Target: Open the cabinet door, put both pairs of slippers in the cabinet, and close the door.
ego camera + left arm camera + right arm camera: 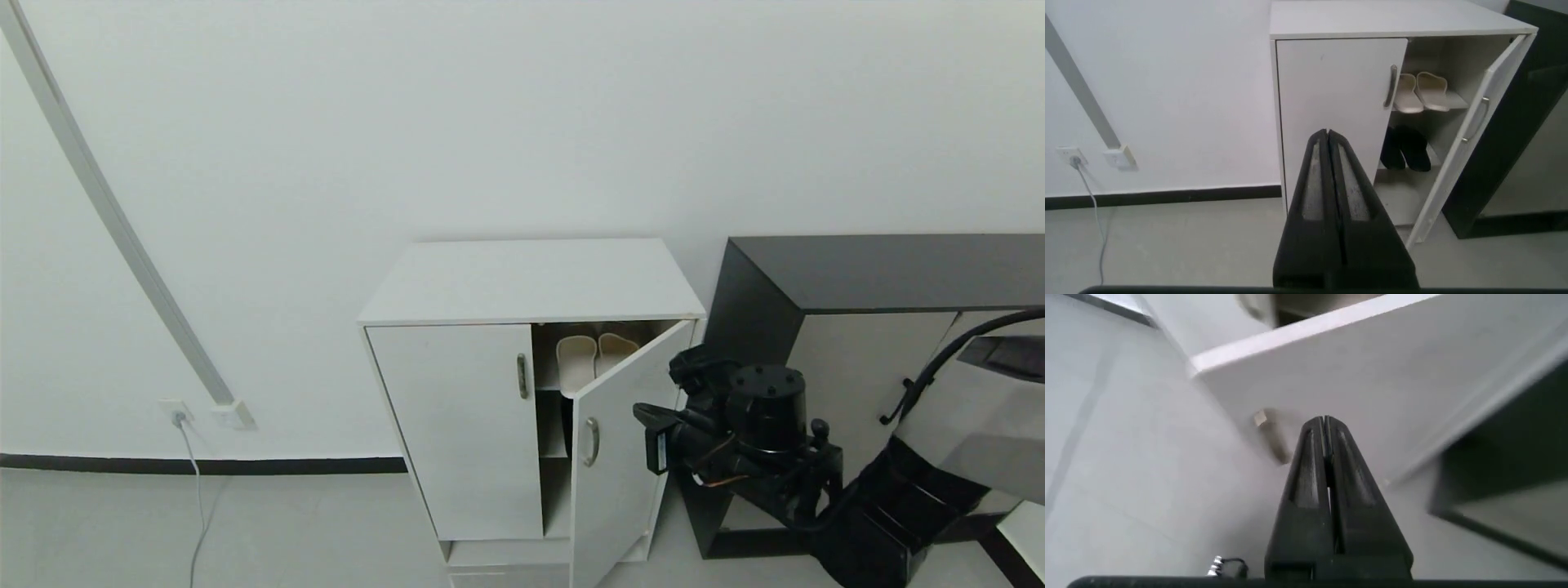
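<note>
Left gripper [1327,135] is hanging before the cabinet [522,282], its claw pressed together. Just below the centre of the head view, beige slippers [586,355] are lying on the upper shelf [1458,100] and black slippers [1407,147] are sitting below them, behind the half-open right door [620,457]. Right gripper [1325,423], likewise pressed together, is hovering at four o'clock, near that door's outer face.

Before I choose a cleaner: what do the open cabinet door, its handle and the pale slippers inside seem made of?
Cabinet door: likely laminated board, matte white, flat with square edges. Handle: probably brushed metal, dull grey sheen. Pale slippers: perhaps moulded foam or rubber, smooth and seamless; too small to be sure.
</note>
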Controlling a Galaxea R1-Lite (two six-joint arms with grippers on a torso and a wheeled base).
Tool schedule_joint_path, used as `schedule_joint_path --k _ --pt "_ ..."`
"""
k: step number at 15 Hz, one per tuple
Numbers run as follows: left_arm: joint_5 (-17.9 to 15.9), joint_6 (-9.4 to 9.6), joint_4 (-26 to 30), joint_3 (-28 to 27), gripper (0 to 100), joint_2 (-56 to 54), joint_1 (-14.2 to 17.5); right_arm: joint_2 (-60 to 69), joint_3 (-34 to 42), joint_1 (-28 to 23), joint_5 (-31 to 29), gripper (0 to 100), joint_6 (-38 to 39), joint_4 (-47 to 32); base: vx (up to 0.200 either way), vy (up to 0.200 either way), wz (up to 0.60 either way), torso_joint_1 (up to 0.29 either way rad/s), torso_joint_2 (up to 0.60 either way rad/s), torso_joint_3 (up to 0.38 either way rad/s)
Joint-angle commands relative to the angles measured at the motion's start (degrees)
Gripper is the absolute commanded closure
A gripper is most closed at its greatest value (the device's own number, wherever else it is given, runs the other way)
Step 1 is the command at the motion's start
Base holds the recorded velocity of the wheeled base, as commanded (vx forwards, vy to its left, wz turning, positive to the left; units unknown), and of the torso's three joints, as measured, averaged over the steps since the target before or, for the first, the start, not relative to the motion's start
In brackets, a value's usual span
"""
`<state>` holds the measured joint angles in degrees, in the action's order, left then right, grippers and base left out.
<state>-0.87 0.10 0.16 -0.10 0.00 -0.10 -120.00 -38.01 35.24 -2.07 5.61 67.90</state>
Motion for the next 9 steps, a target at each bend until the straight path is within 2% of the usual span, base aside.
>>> schedule_joint_path --k 1,3,9 --pt "0.0 -0.01 0.0 0.0 100 0.0 0.0 -0.5 5.8 0.4 0.8 100 -0.2 4.4 0.0 0.0 0.0 0.0 0.0 0.0" --pt "0.0 0.08 0.0 0.0 100 0.1 0.0 -0.5 8.6 1.0 0.9 100 -0.2 7.0 0.0 0.0 0.0 0.0 0.0 0.0" --pt "0.1 -0.01 -0.1 0.0 100 0.0 0.0 -1.3 9.7 1.6 0.8 100 -0.2 7.4 0.2 0.0 0.0 -0.002 0.0 0.002"
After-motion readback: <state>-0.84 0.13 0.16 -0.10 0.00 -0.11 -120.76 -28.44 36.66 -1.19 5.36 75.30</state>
